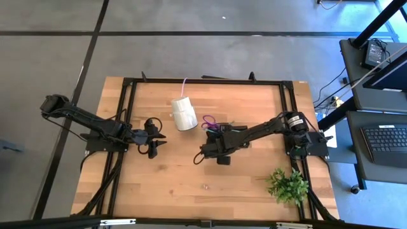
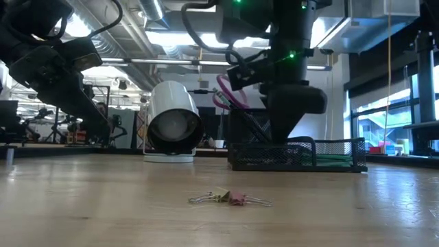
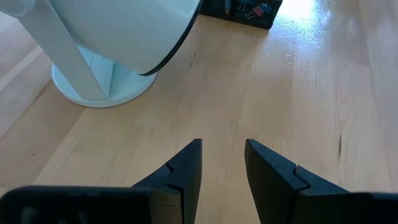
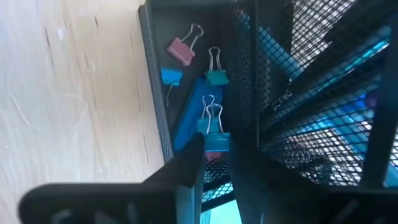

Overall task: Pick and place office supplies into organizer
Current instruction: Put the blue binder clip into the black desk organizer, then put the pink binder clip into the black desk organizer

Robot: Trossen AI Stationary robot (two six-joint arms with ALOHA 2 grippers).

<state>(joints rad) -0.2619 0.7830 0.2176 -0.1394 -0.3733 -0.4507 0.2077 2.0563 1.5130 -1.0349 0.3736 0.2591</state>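
Right pincer point(image 4: 211, 158): low inside the organizer point(image 4: 155, 93), over its clip compartment; open or shut cannot be told. Judged to be here for setting down a clip.

Teal clip point(image 4: 214, 140): right at the pincer's tip, on the compartment floor or just above it; held or free not clear.

Blue flat piece point(image 4: 189, 118): just beyond the tip, leaning along the wall.

Further clips, deeper in the same compartment: teal point(image 4: 216, 76), blue point(image 4: 171, 76), pink point(image 4: 181, 50). Lying loose, sorted together.

Mesh divider point(image 4: 249, 74): beside the pincer, keeping clips from the taller section.

Scissors point(image 1: 210, 121): standing in that taller section, purple handles up.

Loose clips point(image 2: 230, 199): on bare table, well apart from the pincer. Not yet stowed; probably next.

Left pincer point(image 3: 222, 168): far off, waiting above the table, jaws apart, empty, aimed at bare table beside the white lamp point(image 1: 184, 113).
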